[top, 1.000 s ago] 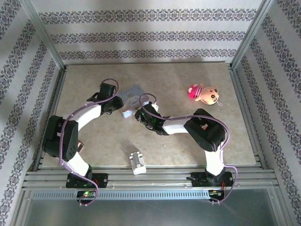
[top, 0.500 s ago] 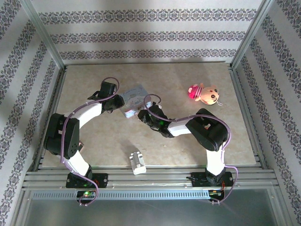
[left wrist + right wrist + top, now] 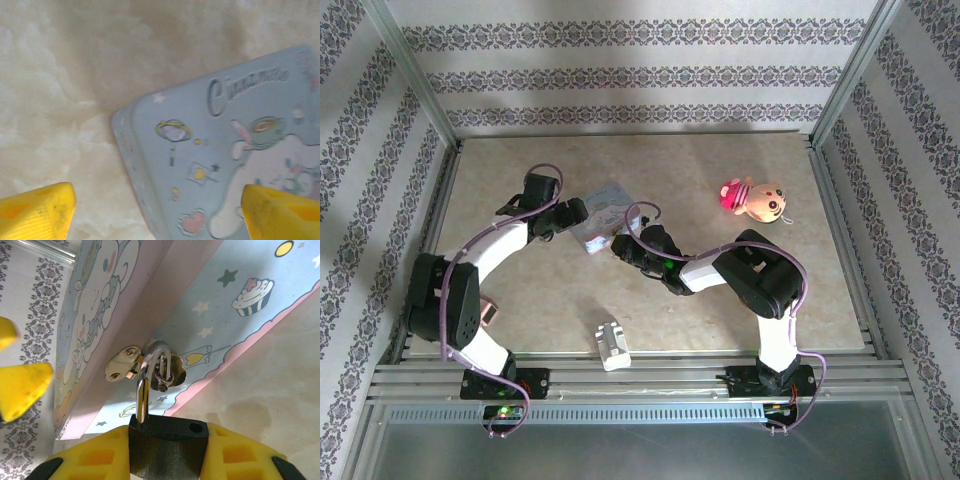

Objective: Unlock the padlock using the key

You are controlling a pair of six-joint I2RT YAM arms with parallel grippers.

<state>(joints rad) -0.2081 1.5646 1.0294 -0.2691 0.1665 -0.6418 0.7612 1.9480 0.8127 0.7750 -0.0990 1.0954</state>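
Padlock [image 3: 167, 440], clamped in the right gripper [image 3: 167, 450], hooks the hasp [image 3: 122, 365] of the tin [image 3: 240, 270]; with the left gripper [image 3: 157, 212] spread wide, pulling could drag the tin.

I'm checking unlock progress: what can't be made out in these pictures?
Keyhole end of the padlock: right wrist view, cut off by the bottom edge, inside the right pincer.
The padlock from above: top view, hidden under the right arm.
Print on the tin: left wrist view, blurred.
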